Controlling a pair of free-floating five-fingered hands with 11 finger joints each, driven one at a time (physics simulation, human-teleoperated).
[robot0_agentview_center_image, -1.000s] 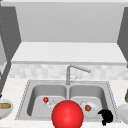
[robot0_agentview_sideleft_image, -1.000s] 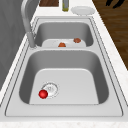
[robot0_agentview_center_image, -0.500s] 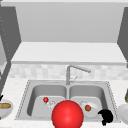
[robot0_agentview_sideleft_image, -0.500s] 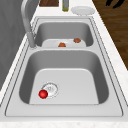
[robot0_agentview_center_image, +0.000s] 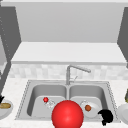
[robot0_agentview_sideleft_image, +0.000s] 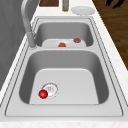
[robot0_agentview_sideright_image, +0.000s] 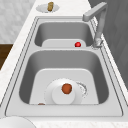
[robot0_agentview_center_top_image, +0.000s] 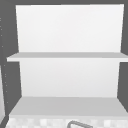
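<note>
My right hand (robot0_agentview_center_image: 106, 117) hovers over the sink's front right corner, beside the right basin; in the left side view this right hand (robot0_agentview_sideleft_image: 113, 2) hangs off the counter's front edge with relaxed fingers, holding nothing. In that basin lies a white plate (robot0_agentview_center_image: 93, 111) (robot0_agentview_sideright_image: 56, 96) with an orange-brown piece of food (robot0_agentview_center_image: 88, 108) (robot0_agentview_sideright_image: 66, 88) on it. A small red ball (robot0_agentview_center_image: 45, 99) (robot0_agentview_sideleft_image: 43, 94) (robot0_agentview_sideright_image: 77, 44) rests by the left basin's drain. My left hand (robot0_agentview_center_image: 1, 98) peeks in at the far left, above a plate with bread (robot0_agentview_center_image: 5, 106) (robot0_agentview_sideright_image: 50, 6).
A big red sphere (robot0_agentview_center_image: 67, 115) sits in the foreground before the sink's divider. The faucet (robot0_agentview_center_image: 68, 73) stands behind the divider, spout towards the right. A white plate (robot0_agentview_sideleft_image: 83, 10) and a bottle (robot0_agentview_sideleft_image: 65, 5) stand on the right counter. Bare shelves (robot0_agentview_center_top_image: 67, 56) hang above.
</note>
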